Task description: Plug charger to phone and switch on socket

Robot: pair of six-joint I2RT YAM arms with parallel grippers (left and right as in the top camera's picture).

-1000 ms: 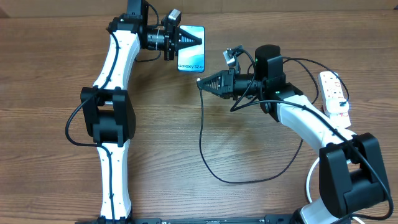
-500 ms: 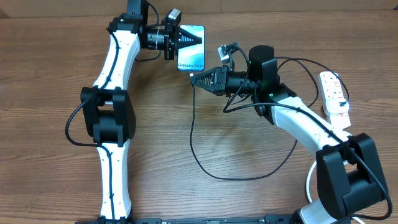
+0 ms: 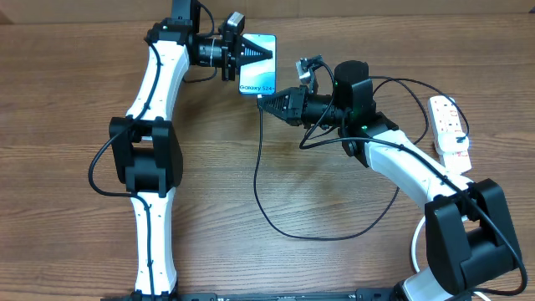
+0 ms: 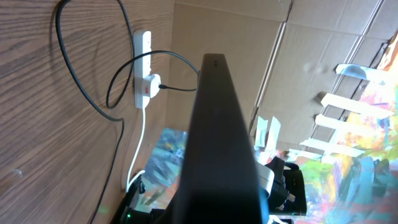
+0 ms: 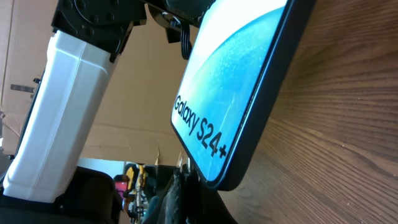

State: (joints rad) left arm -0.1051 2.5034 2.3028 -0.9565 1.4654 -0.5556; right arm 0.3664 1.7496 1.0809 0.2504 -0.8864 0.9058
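Wood-grain worktop (image 3: 67,167) fills the overhead view, with brown cardboard walls showing along its top edge and in the two wrist views. At upper left, the left end effector (image 3: 267,54) pinches the phone (image 3: 257,63) by its far half, screen up, the "Galaxy S24+" lettering toward the near short edge. Just right of and below that edge, the right end effector (image 3: 264,102) is pressed together on the end of the charger (image 3: 257,163). The black cable drops from the tip and runs in a wide loop across the wood toward the right. At far right the white socket (image 3: 447,124) lies beside the right arm, well apart from the phone.

From the left wrist, the phone (image 4: 221,143) appears edge-on as a dark slab. The socket (image 4: 142,62) lies beyond it with a white adapter plugged in, and the charger (image 4: 81,81) curls across the wood. From the right wrist, the phone (image 5: 230,93) is tilted, its lower corner off the wood. Whether the connector sits in the port cannot be told.
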